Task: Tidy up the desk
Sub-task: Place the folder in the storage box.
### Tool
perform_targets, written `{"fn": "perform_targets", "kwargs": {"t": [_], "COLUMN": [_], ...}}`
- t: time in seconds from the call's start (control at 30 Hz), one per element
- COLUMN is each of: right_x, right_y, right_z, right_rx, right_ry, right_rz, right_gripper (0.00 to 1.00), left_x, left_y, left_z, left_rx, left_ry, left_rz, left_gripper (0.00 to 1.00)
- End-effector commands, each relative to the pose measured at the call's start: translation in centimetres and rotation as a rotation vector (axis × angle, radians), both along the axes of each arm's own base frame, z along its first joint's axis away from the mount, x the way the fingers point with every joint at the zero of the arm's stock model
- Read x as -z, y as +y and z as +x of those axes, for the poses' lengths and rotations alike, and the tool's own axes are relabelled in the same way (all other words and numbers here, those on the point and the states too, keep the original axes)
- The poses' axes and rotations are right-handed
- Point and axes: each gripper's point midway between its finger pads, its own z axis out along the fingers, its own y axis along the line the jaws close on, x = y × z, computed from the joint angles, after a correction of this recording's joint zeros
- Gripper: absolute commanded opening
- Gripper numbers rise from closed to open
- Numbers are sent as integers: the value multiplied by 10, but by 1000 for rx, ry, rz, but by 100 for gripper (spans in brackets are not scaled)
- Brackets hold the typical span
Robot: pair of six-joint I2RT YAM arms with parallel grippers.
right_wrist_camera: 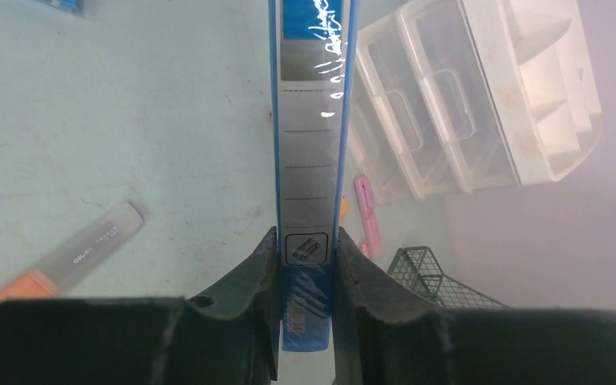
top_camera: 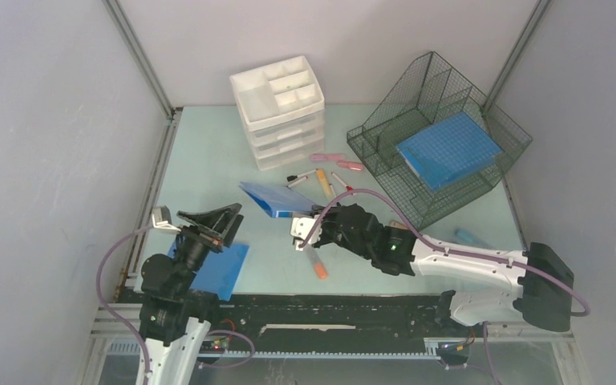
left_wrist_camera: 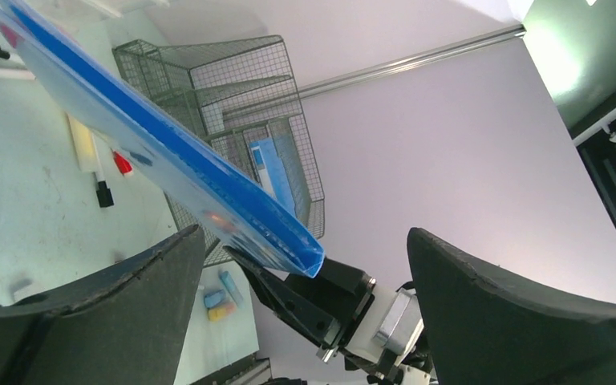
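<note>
Mid-filing. Pinching blue folder [right_wrist_camera: 309, 120] with right gripper [right_wrist_camera: 305, 261]; left gripper [top_camera: 211, 222] spread, empty. Next, likely: pass to left gripper.

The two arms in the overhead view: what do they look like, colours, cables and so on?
The right arm and the left arm are built of black joints and white shells. A mauve-grey cable loops along the right one, and a similar one runs beside the left. The left gripper and the right gripper each have two broad, matt black, wedge-shaped fingers.
</note>
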Motion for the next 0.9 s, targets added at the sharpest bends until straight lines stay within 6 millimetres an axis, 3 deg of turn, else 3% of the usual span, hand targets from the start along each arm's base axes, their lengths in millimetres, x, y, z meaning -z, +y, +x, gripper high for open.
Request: {"fn": "perform_targets", "kwargs": {"t": [0.0, 0.33, 0.53, 0.6, 0.73, 0.87], "right_x": [-33, -37, -41, -41, -40, -36], "right_y": [0, 4, 7, 8, 10, 13], "right_z": [1, -5, -9, -11, -17, -23], "right_rx": [-10, -25, -24, -27, -44, -73], "right_ry": [-18, -64, -107, -116, -126, -126], "right_rz": [73, 53, 40, 29, 15, -5], "right_gripper": [0, 0, 0, 0, 0, 0], "left_x": [14, 21, 47, 55, 56, 57], "left_y": [-10, -32, -42, -40, -41, -44], "left_z": [-2, 20, 41, 49, 56, 57], "left_rx": [66, 155, 128, 97, 92, 105], "left_ry": [46, 154, 289, 321, 323, 322], "left_rz": [-37, -103, -122, -115, -105, -82], "left_gripper": [100, 100, 98, 91, 61, 44]}}
